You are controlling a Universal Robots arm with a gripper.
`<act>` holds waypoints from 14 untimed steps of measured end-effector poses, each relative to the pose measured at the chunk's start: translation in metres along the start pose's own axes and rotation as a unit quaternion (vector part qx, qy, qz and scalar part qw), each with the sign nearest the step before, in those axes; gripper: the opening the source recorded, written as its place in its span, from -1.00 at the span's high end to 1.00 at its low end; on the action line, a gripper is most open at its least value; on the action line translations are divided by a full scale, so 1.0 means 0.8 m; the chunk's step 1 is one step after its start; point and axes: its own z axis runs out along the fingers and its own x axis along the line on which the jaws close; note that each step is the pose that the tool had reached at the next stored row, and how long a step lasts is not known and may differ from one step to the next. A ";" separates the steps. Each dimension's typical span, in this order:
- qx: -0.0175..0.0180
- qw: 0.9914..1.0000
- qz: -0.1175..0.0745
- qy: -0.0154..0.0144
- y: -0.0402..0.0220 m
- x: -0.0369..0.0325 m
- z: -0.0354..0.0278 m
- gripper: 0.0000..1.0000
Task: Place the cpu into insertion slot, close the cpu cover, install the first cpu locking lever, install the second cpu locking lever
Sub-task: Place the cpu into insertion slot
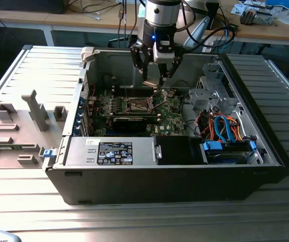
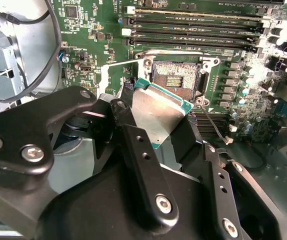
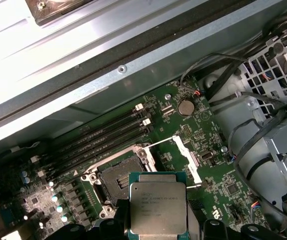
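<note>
Jaws – about half open, gripping the cpu [image 2: 156, 115]. The two black fingers [image 2: 133, 145] press on opposite edges of the chip. Its silver-grey top faces outward in both wrist views and a thin green edge shows round it.

Gripper [image 2: 156, 122] hangs inside the open computer case [image 1: 159, 176], with the chip held in the air at the fingertips and not seated.

Just past the jaw tips is the insertion slot [image 2: 176, 77]. Its dark centre is bare, its silvery rim is unobstructed and nothing lies in it. In the first wrist view the held chip overlaps the near edge of the slot [image 3: 118, 177].

Beside the slot, to one side of the jaws, is the cpu cover [image 3: 179, 141] – swung up and open, off the socket. A thin wire lever [image 3: 158, 143] runs from it toward the slot corner.

Further out from the jaws, on the green motherboard [image 3: 218, 170]: long black memory slots [image 2: 198, 30] run along the far side of the socket, and a coin cell [image 3: 185, 106] sits beyond the cover.

Farthest from the jaws, in the exterior view: blue and orange cables [image 1: 225, 126] lie at the drive end of the case. Grey fixtures [image 1: 33, 111] stand on the slatted table [image 1: 134, 222] outside the case wall.
</note>
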 end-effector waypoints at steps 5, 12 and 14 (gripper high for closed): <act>0.000 1.000 0.002 0.000 0.0001 -0.0002 0.0000 -0.08; 0.001 1.000 0.004 0.000 0.0002 -0.0004 0.0000 -0.08; 0.001 1.000 0.005 0.000 0.0002 -0.0004 0.0000 -0.08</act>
